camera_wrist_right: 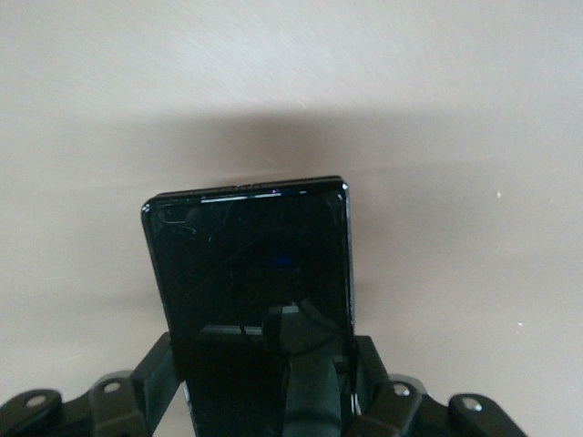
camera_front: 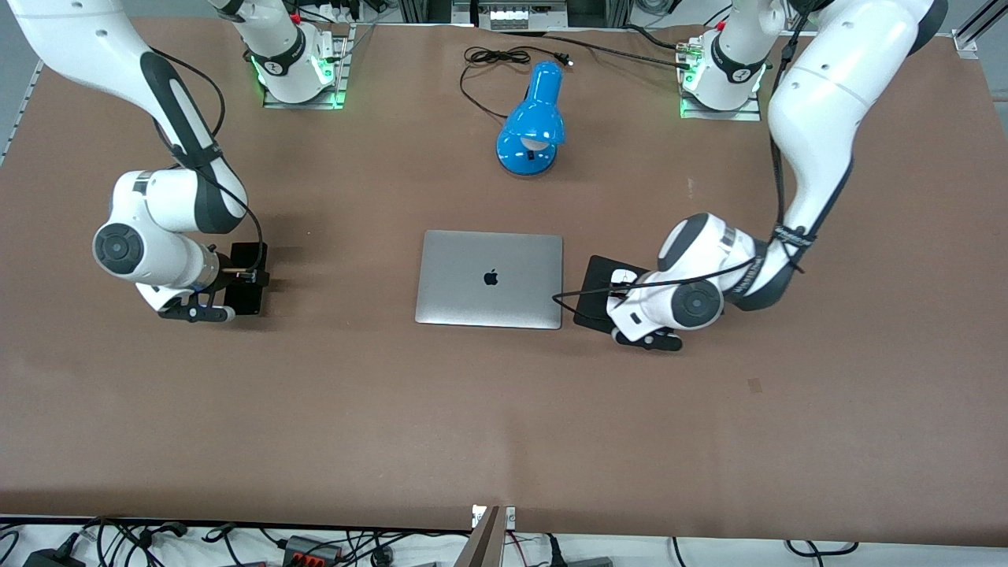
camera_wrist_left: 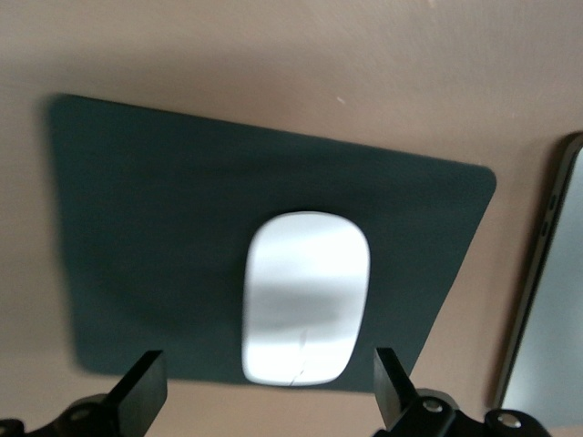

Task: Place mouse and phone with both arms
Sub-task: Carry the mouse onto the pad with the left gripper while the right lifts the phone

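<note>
Front view: left gripper over the mouse pad beside the laptop; right gripper toward the right arm's end of the table.

Left wrist view: fingers spread, mouse lying released at the pad's edge — a careless lift could nudge it off.

Right wrist view: phone clamped, tilted — it may slip.

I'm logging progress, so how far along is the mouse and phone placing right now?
Done, it seems: the mouse lies on the mouse pad beside the laptop, with the left pincer open over it. In hand: the right pincer grips the phone above the table. Left: setting the phone down.
</note>
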